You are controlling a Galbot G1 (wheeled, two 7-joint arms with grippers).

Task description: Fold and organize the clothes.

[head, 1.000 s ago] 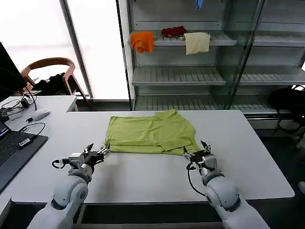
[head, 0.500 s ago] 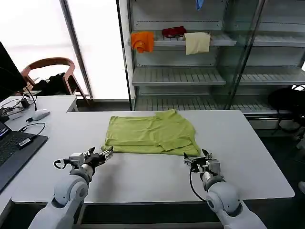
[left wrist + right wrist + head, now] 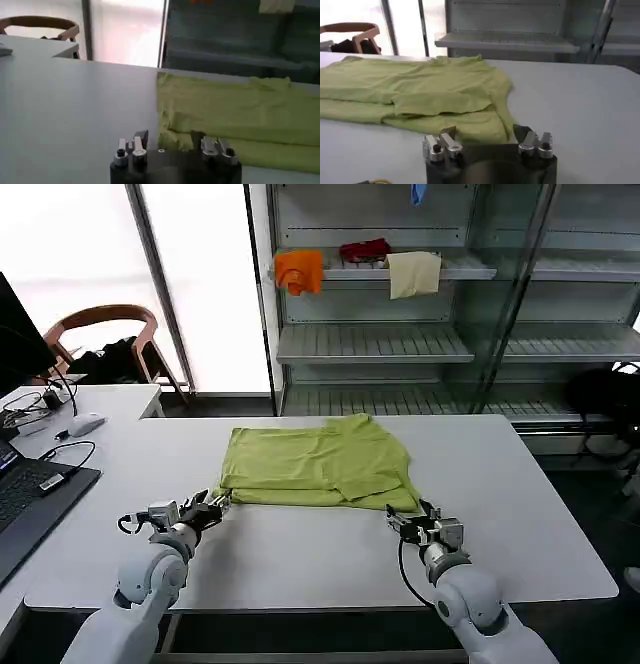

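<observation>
Both grippers have shifted a little over the last second: in the head view the left gripper (image 3: 213, 506) has edged back toward the shirt's near left corner after dipping away, while the right gripper (image 3: 418, 521) has sunk lower and a touch outward, onto the near right corner. The lime T-shirt (image 3: 318, 463) lies part-folded at the middle of the white table (image 3: 300, 554), its near hem toward the robot. I judge the step to be grasping both near corners for the next fold.

From the left wrist, the fingers (image 3: 141, 136) are closing on the T-shirt's layered edge (image 3: 235, 117).

From the right wrist, the fingers (image 3: 449, 132) are likewise closing on the T-shirt's hem corner (image 3: 470, 127). The next move calls for finishing the close on the layered cloth.

Around them: a laptop (image 3: 25, 494) on the table's left, a chair (image 3: 105, 334) behind, and shelves (image 3: 400, 274) bearing an orange cloth (image 3: 299, 270), a red cloth (image 3: 363, 250) and a cream cloth (image 3: 414, 273).
</observation>
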